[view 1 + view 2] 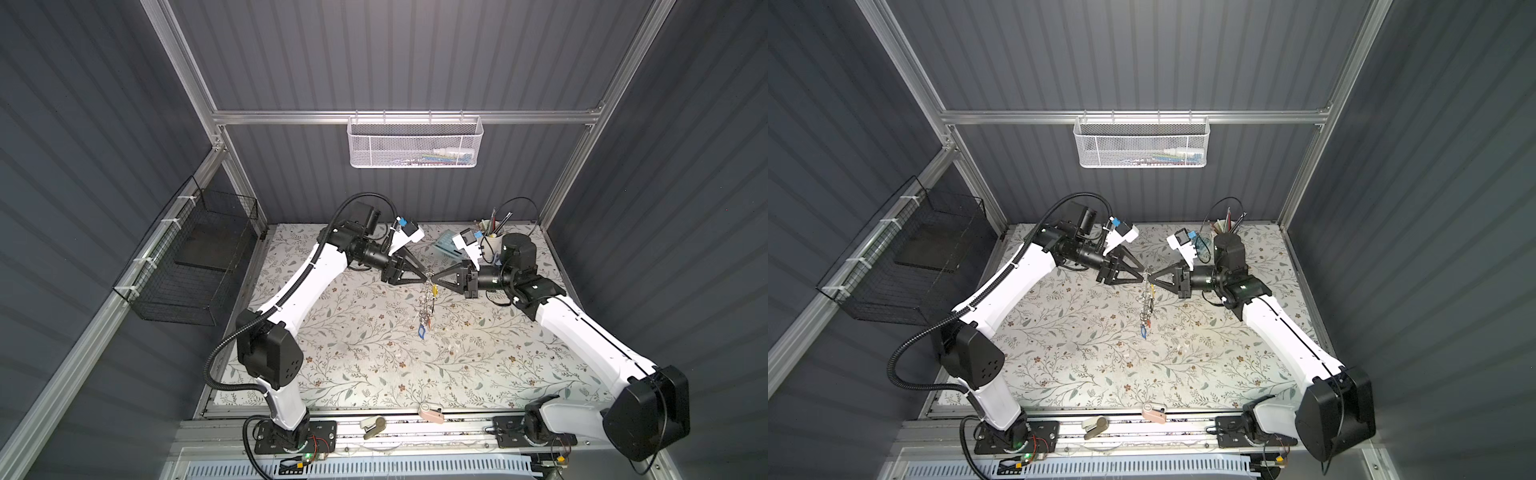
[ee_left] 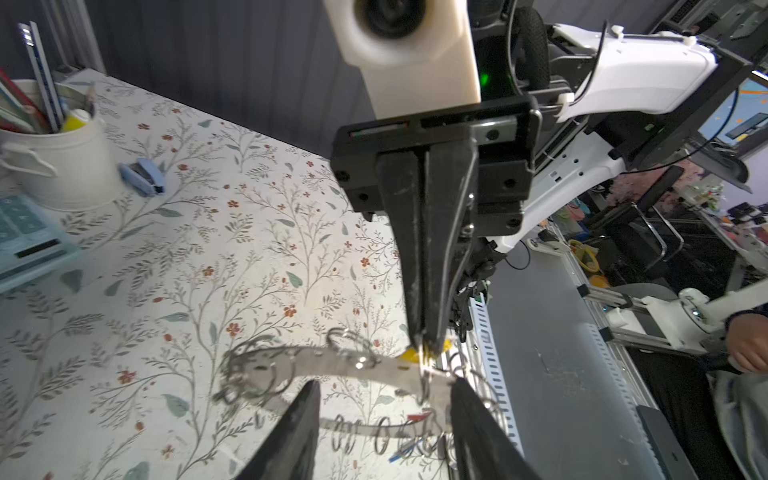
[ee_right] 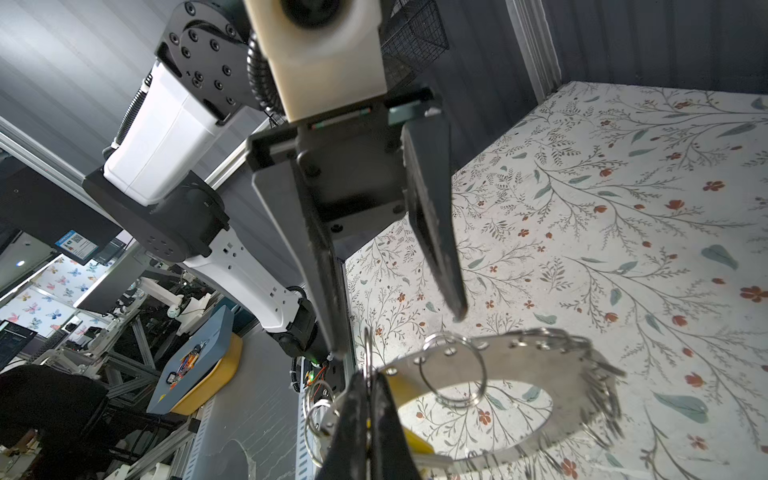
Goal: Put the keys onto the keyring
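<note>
My right claw (image 3: 369,388) pinches the keyring (image 3: 519,357) by its rim, aloft mid-frame.
My left claw (image 2: 384,384) stands open astride it. Yellow, red and blue-tagged keys (image 1: 422,332) already dangle from it; I spot no loose key on the desk (image 1: 374,374) beyond, so little seems left.

The left gripper (image 1: 424,275) and right gripper (image 1: 437,279) stood tip to tip. The keyring (image 1: 427,307) hung beneath them, apparently edge-on.
</note>
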Controlling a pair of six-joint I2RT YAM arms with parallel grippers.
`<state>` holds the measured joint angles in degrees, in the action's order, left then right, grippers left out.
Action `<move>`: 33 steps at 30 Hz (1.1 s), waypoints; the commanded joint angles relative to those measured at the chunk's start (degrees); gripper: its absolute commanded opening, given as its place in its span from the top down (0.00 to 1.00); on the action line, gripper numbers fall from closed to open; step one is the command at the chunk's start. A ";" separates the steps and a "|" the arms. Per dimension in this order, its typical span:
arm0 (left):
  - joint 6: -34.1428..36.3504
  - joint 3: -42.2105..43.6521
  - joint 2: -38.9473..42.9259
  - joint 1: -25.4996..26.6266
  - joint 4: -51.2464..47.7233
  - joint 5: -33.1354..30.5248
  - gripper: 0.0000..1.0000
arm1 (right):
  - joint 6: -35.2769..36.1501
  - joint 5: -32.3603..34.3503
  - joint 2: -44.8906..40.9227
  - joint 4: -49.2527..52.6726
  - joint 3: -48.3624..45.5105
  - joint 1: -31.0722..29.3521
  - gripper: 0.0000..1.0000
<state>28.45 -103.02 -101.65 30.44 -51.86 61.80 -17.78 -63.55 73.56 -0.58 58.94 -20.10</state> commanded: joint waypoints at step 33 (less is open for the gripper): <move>-3.39 -2.50 0.81 1.28 0.90 0.27 1.00 | 1.24 -2.33 0.01 -2.15 0.83 -0.38 1.00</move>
<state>24.67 -103.77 -101.36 31.29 -50.28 62.22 -17.06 -64.07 73.56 -0.78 58.94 -20.12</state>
